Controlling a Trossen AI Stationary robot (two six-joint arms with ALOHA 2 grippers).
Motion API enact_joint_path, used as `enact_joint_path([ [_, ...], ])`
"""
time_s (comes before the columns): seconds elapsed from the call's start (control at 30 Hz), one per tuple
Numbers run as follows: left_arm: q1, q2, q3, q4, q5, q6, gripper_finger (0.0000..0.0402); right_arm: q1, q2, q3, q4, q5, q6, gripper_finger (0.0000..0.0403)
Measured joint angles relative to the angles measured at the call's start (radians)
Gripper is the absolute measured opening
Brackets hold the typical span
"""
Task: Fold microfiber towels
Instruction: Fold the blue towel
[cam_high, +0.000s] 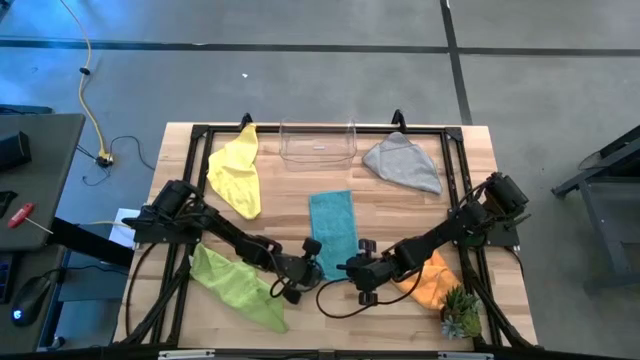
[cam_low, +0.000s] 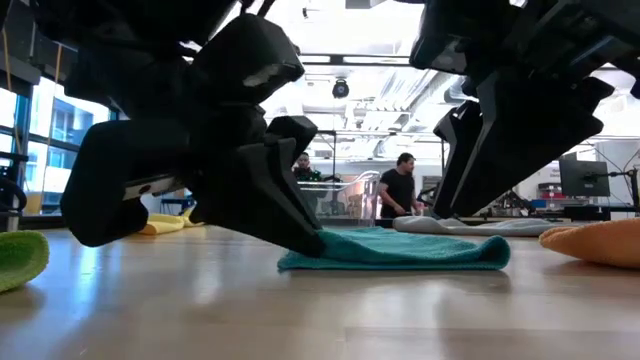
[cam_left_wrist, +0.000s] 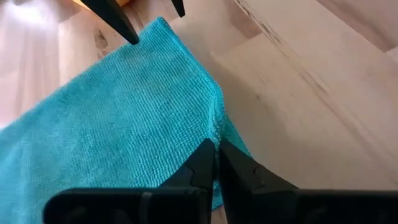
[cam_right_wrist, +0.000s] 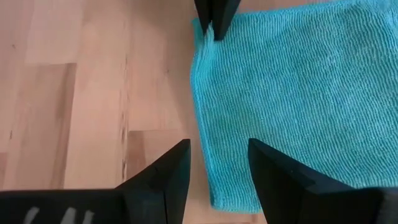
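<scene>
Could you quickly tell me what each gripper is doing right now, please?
Left gripper: shut on the teal towel's corner.
Right gripper: open, over the towel's other near corner.

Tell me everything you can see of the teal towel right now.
The teal towel is a soft, finely ribbed microfiber cloth lying flat on the wooden table, already folded into a narrow doubled strip at the table's middle. The left gripper is shut on the edge at its near corner. The right gripper stands open over the other near corner, one finger above cloth, one above bare wood. No other towel touches it.
</scene>
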Motion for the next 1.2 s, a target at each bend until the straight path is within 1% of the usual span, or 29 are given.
enact_joint_path([
  [0.13, -0.017, -0.039, 0.0, -0.033, -0.031, 0.001, 0.0006, 0.0, 0.0, 0.0, -0.017, 0.0, 0.004, 0.0154],
  [0.3, -0.035, -0.082, 0.0, -0.112, -0.059, -0.046, 0.0004, 0.0, 0.0, 0.0, -0.035, 0.005, 0.006, 0.0154],
  [0.47, -0.037, -0.082, 0.0, -0.177, -0.066, -0.085, 0.0002, 0.0, 0.0, -0.001, -0.033, 0.005, 0.004, 0.0154],
  [0.67, -0.047, -0.082, 0.0, -0.187, -0.071, -0.084, 0.0001, -0.019, 0.017, -0.002, 0.017, 0.012, 0.0, 0.0154],
  [0.73, -0.05, -0.082, 0.0, -0.19, -0.07, -0.084, 0.0001, -0.036, 0.021, -0.002, 0.018, 0.039, 0.002, 0.0151],
  [0.8, -0.054, -0.082, 0.0, -0.194, -0.064, -0.09, 0.0001, -0.053, 0.03, -0.002, 0.032, 0.07, 0.007, 0.0139],
  [0.87, -0.059, -0.082, 0.0, -0.2, -0.063, -0.091, 0.0001, -0.07, 0.036, -0.002, 0.027, 0.089, 0.003, 0.0114],
  [0.93, -0.063, -0.082, 0.0, -0.204, -0.058, -0.091, 0.0001, -0.09, 0.041, -0.002, 0.038, 0.103, -0.008, 0.0076],
  [1.0, -0.065, -0.082, 0.0, -0.207, -0.057, -0.091, 0.0001, -0.114, 0.045, -0.002, 0.06, 0.111, -0.019, 0.0029],
  [1.03, -0.067, -0.082, 0.0, -0.209, -0.057, -0.091, 0.0001, -0.127, 0.051, -0.002, 0.076, 0.112, -0.024, 0.0015],
  [1.07, -0.068, -0.082, 0.0, -0.211, -0.057, -0.091, 0.0001, -0.14, 0.057, -0.002, 0.083, 0.114, -0.033, 0.0009],
  [1.2, -0.069, -0.081, -0.001, -0.228, -0.059, -0.095, 0.0001, -0.188, 0.106, -0.002, 0.11, 0.087, -0.033, 0.0017],
])
